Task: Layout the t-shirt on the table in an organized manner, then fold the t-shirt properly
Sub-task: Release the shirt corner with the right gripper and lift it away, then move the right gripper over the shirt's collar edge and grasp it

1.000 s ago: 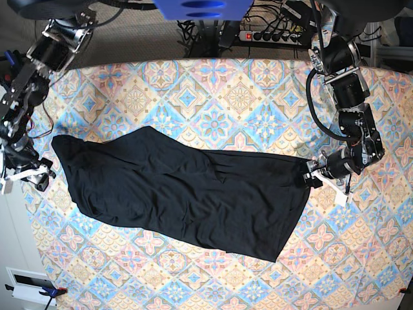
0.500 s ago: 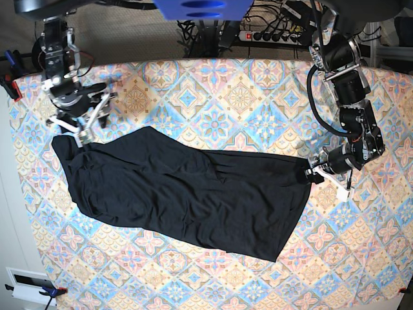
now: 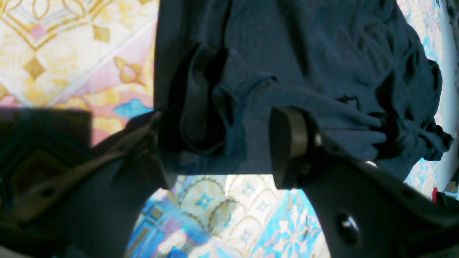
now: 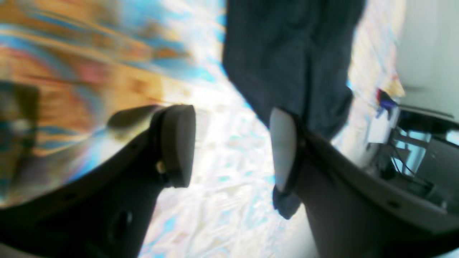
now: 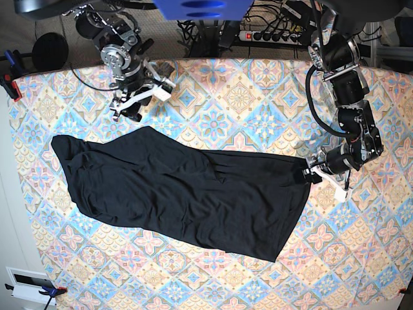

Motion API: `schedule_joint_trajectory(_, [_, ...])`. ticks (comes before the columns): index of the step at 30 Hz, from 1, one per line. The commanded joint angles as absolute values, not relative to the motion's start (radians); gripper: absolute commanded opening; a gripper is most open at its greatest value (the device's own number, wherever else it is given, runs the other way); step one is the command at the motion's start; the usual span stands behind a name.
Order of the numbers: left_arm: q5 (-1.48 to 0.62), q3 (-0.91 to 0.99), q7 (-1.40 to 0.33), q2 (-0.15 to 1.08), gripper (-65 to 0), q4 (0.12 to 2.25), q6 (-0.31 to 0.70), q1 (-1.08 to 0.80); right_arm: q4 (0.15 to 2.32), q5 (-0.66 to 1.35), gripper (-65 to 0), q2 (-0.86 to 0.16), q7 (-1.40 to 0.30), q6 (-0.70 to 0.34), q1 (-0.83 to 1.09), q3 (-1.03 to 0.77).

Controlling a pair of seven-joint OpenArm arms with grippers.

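The black t-shirt [image 5: 187, 194] lies spread in a long slanted shape across the patterned table [image 5: 239, 97], wrinkled at its left end. My left gripper [image 5: 316, 175] sits at the shirt's right corner. In the left wrist view the gripper [image 3: 222, 147] is open, with the t-shirt [image 3: 304, 53] edge bunched between the spread fingers. My right gripper [image 5: 141, 100] hovers over bare table just beyond the shirt's upper edge. Its wrist view is blurred: the gripper [image 4: 229, 147] is open with nothing between the fingers, and the t-shirt [image 4: 287, 53] hangs past the right finger.
A power strip [image 5: 271, 35] and cables lie beyond the table's far edge. A white box [image 5: 29, 284] sits off the near left corner. A red clamp [image 5: 10, 84] grips the left edge.
My right arm has swung from the table's left edge up and rightward to above the shirt's upper edge. The left gripper has stayed at the shirt's right corner.
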State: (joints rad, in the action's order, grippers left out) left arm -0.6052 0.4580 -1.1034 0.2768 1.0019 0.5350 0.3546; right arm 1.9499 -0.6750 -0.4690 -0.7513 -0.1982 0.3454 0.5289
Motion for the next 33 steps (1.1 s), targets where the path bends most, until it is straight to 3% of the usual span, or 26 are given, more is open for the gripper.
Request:
schedule_joint_trajectory(1, [-0.627, 0.460, -1.090, 0.289, -28.6, 1.020, 0.541, 0.380, 1.966, -0.693, -33.0, -0.478, -0.745, -0.182, 0.337, 0.524])
schedule_joint_trajectory(12, [-0.627, 0.460, -1.090, 0.289, -28.6, 1.020, 0.541, 0.380, 1.888, -0.694, -33.0, -0.417, -0.751, -0.185, 0.189, 0.630])
schedule_joint_trajectory(26, [-0.627, 0.460, -1.090, 0.289, -28.6, 1.018, 0.541, 0.380, 1.759, -0.694, -33.0, -0.414, -0.746, -0.185, 0.183, 0.659])
schedule_joint_trajectory(33, [-0.627, 0.460, -1.090, 0.289, -28.6, 1.018, 0.541, 0.380, 1.716, -0.694, -33.0, -0.352, -0.745, -0.185, 0.136, 0.659])
